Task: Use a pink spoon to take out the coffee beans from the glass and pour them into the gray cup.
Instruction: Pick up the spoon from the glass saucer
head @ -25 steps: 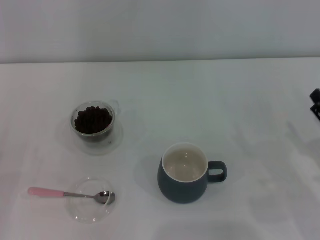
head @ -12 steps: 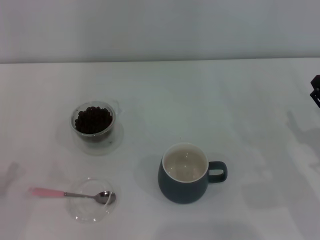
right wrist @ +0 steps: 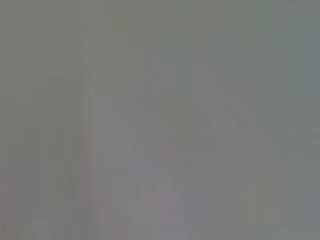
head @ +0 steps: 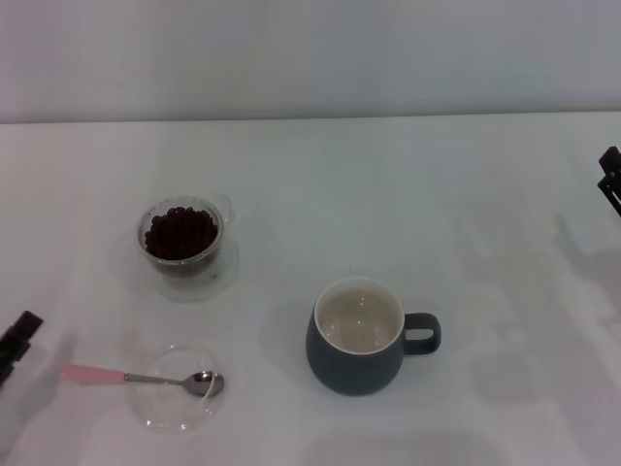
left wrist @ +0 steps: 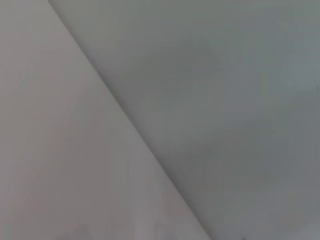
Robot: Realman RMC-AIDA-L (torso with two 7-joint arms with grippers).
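Left gripper [head: 17,342] at table's left edge, just beside pink spoon [head: 136,377] handle; right gripper [head: 610,178] at far right edge; cannot tell either's finger state. Gray cup [head: 357,335] upright, holds nothing. Glass [head: 181,236] holds coffee beans [head: 180,230]. Spoon bowl rests in shallow glass dish [head: 175,408].

a white table [head: 408,184] carries the glass [head: 181,236] on a saucer [head: 225,273], the gray cup [head: 356,336] and a clear dish [head: 160,413].

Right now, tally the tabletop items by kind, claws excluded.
Cups: 2 (small clear glass cup with dark coffee beans; rounded dark blue-gray ceramic mug)
Spoons: 1 (pink-handled metal teaspoon)
Dishes: 2 (shallow clear glass dish; clear saucer under the glass cup)
Total: 5
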